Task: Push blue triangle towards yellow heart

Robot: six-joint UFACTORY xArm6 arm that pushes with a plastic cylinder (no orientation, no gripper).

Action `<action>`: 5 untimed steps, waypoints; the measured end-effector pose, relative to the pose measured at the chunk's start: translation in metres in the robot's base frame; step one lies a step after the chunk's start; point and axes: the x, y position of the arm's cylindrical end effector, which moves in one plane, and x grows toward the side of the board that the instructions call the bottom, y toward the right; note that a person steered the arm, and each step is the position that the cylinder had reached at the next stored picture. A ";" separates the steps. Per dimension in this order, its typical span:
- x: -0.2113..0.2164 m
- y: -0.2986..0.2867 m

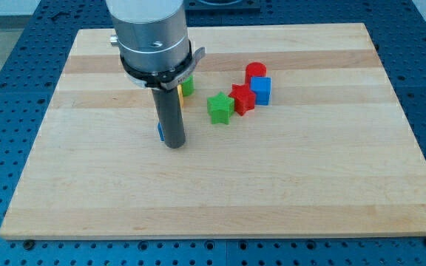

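Note:
My tip point(174, 145) rests on the wooden board point(272, 185), left of centre. A sliver of a blue block point(160, 131), probably the blue triangle, shows at the rod's left edge, touching it; the rest is hidden behind the rod. A sliver of a yellow block point(180, 91), probably the yellow heart, shows just right of the rod's upper part, under the arm's body. It lies toward the view's top from the blue block.
A green block point(188, 86) sits beside the yellow one, partly hidden by the arm. To the right are a green star point(220, 108), a red star point(242, 97), a blue cube point(261, 90) and a red cylinder point(256, 72), close together.

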 end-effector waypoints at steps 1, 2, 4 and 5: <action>0.004 -0.007; 0.013 -0.037; 0.014 -0.074; 0.009 -0.066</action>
